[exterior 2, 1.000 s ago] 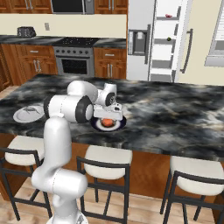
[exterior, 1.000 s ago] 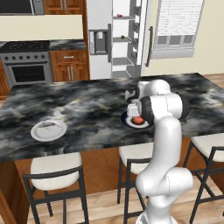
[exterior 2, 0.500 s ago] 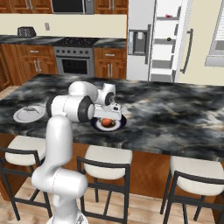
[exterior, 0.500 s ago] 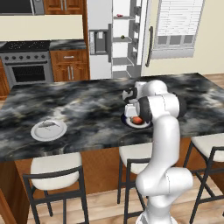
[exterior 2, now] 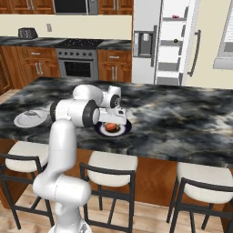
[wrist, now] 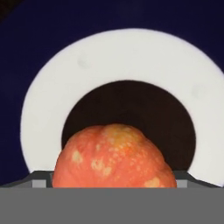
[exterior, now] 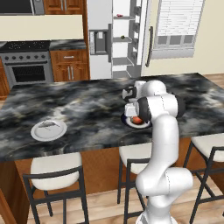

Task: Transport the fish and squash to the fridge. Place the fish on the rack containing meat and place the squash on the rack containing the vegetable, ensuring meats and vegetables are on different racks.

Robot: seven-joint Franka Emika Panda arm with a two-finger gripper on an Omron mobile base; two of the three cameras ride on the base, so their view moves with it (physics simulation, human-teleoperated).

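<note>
The squash [wrist: 114,157], round and orange-red, lies on a dark-blue plate with a white ring [wrist: 118,52] on the island counter, also visible from the sides as squash [exterior: 137,119] and squash [exterior 2: 111,126]. My gripper [exterior 2: 111,123] is lowered right over it, jaws open, one fingertip on each side of the squash and close against it. The fish [exterior: 48,125], slender and grey, rests on a pale round plate [exterior: 37,133] at the counter's left; fish [exterior 2: 31,113]. The fridge [exterior: 99,39] stands behind the island with one door swung open; fridge [exterior 2: 144,41].
Pale fridge shelves [exterior 2: 172,45] carry a small red item [exterior 2: 176,17] up high and a dark item [exterior 2: 175,41] one shelf lower. A stove [exterior 2: 77,63] stands left of the fridge. Stools [exterior 2: 111,166] line the island's near edge.
The hand has shifted a little over the dark-blue plate, with the fingers down around the squash. The fish and both plates have not moved.
</note>
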